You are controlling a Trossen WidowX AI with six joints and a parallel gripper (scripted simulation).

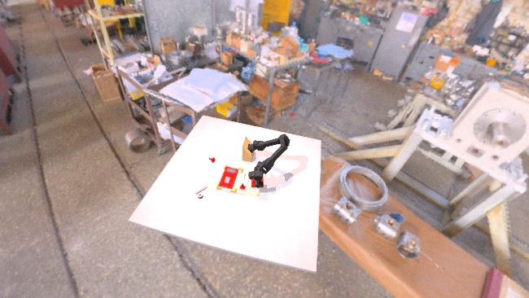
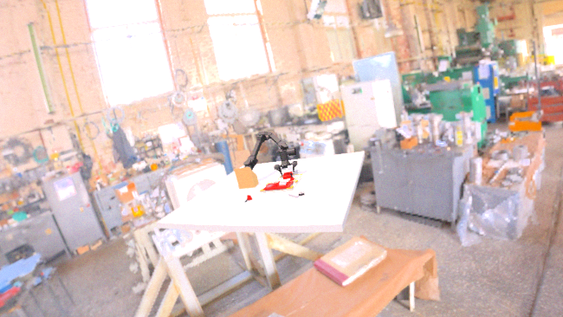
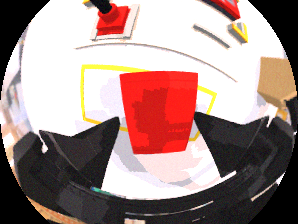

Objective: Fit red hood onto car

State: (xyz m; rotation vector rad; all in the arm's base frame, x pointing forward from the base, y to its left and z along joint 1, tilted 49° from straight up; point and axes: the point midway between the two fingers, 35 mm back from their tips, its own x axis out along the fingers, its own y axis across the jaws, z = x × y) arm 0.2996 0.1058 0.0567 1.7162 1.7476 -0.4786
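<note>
In the middle of the top view, a black arm [image 1: 277, 157] [image 2: 256, 152] bends over a white bench [image 1: 244, 228] [image 2: 260, 216] [image 3: 50, 75]. Its hand [image 1: 258, 186] [image 2: 287, 172] [image 3: 157, 117] is spread wide, with nothing pinched in it. The red hood [image 1: 254, 184] [image 2: 287, 175] [image 3: 159, 112] is on the bench, right by the hand. In the wrist view the hood fills the middle of the frame — one black finger shows on the left of it and one on the right. A yellow outline [image 1: 254, 195] [image 3: 83, 95] peeks out around the hood there.

To the left of the hood in the top view is the red car chassis [image 1: 229, 181] [image 2: 277, 186] [image 3: 229, 7], with yellow bits at its corners. The hood is not on it; the two are apart. Between them sits a small red piece [image 1: 242, 187] [image 3: 114, 22]. At the top left of the wrist view, it has a black stick poking up.

A tan block [image 1: 247, 151] [image 2: 246, 177] [image 3: 277, 80] stands up above the chassis in the top view. Off to the upper left of the chassis is a tiny red thing [image 1: 212, 159] [image 2: 249, 198]. Down to its lower left is a little gray bar [image 1: 201, 190] — too small to tell more.
</note>
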